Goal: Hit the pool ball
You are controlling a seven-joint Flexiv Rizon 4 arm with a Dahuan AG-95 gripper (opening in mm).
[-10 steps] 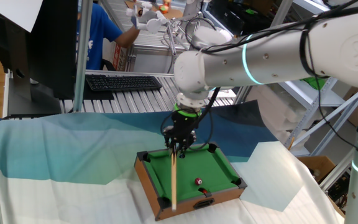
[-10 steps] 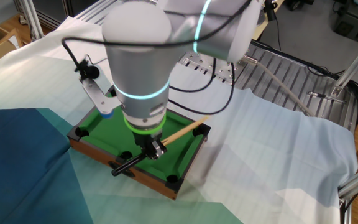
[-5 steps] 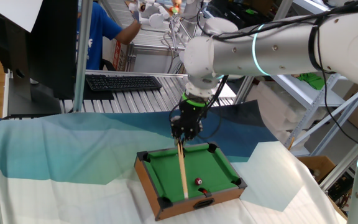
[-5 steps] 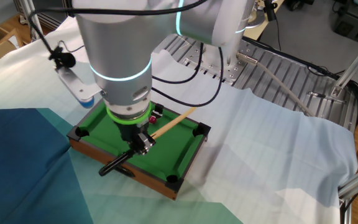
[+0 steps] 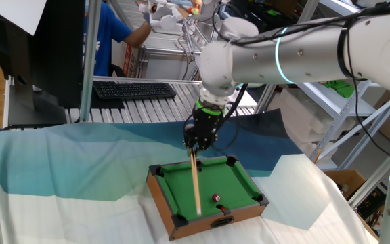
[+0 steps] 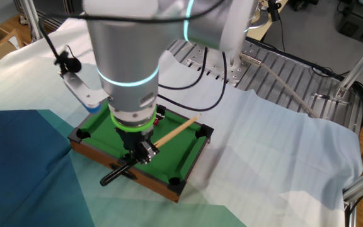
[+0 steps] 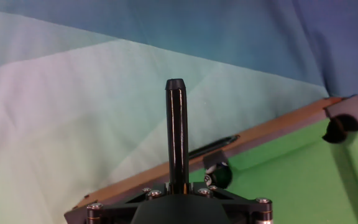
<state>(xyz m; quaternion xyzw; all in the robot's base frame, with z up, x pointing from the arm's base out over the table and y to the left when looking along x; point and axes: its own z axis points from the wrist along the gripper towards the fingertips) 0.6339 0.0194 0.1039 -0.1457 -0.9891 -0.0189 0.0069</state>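
Note:
The mini pool table (image 5: 239,177) has green felt and a wooden rim and stands on the cloth. The pool ball (image 5: 217,198), tiny and dark red, lies near the table's front rim. My gripper (image 5: 198,140) hangs over the table's far rim, shut on a cue stick (image 5: 196,183). The cue's wooden shaft slopes down over the felt, and its tip ends left of the ball, apart from it. In the other fixed view the gripper (image 6: 138,149) holds the cue (image 6: 175,130) with its black butt sticking out past the rim. The hand view shows that black butt (image 7: 176,130) and the felt (image 7: 291,171).
A white and blue cloth (image 5: 66,169) covers the table around the pool table. A pale sheet (image 5: 300,186) lies to the right of it. A keyboard (image 5: 134,89) and a metal rack stand behind. Black pockets (image 7: 339,129) sit along the rim.
My gripper has moved from over the felt back to the table's far rim, and the cue has swung with it, its tip drawing back from the front rim. The ball has not moved.

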